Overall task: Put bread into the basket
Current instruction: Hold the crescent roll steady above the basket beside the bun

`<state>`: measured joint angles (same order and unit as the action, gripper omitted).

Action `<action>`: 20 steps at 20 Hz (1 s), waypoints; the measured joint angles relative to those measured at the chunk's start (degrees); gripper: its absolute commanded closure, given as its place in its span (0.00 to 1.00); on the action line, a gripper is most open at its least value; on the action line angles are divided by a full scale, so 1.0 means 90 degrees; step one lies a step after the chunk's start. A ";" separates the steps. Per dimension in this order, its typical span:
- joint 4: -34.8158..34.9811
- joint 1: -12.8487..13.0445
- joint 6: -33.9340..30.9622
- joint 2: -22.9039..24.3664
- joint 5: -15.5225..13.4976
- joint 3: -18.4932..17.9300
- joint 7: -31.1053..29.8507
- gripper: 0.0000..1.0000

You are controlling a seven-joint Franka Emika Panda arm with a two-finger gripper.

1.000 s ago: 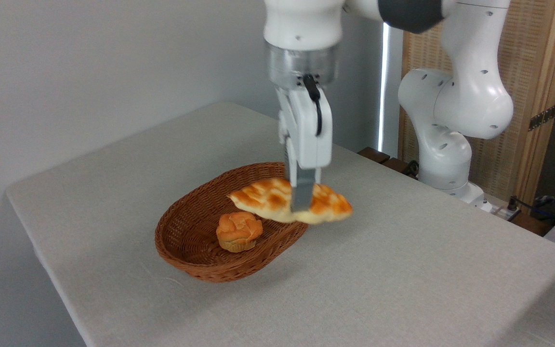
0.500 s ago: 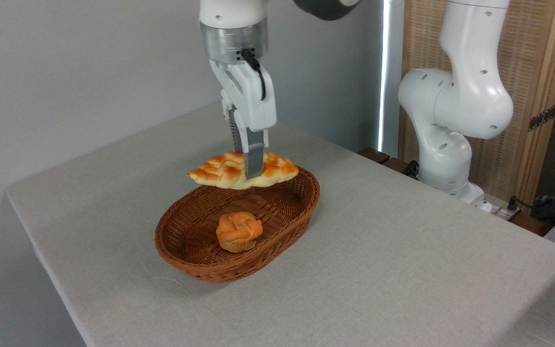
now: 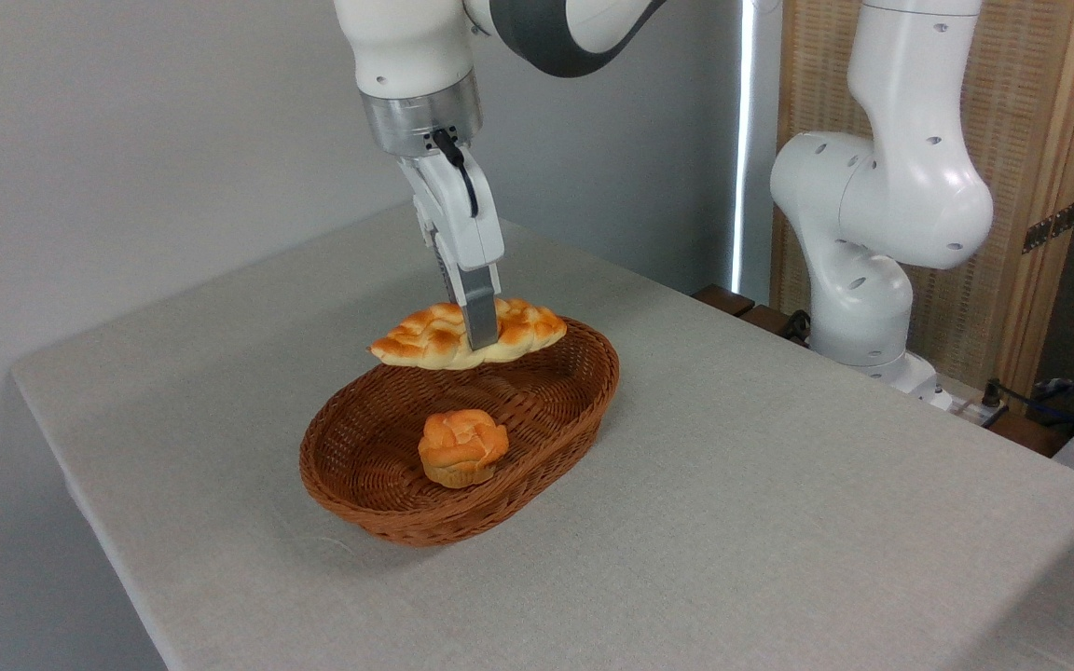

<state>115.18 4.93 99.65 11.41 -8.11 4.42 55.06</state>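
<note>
Our claw [image 3: 479, 337] clamped on bread [image 3: 468, 335], loaf level above basket's [image 3: 388, 511] far rim. We see bun [image 3: 462, 447] mid-basket, free weave beyond it. Worktop [image 3: 779, 485] open all round.

A white robot arm's fingers [image 3: 480, 328] pinch a long braided cream-and-golden bread loaf [image 3: 467, 335] above the far end of an oval reddish-brown wicker basket [image 3: 378, 508]. A small round orange bun [image 3: 461, 447] sits inside, on a grey cloth-covered surface [image 3: 779, 522].
</note>
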 measured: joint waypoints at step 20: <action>0.0023 -0.0006 0.0005 -0.0001 0.0000 0.0018 0.0000 0.29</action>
<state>115.39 4.88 99.69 11.40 -8.11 4.58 55.06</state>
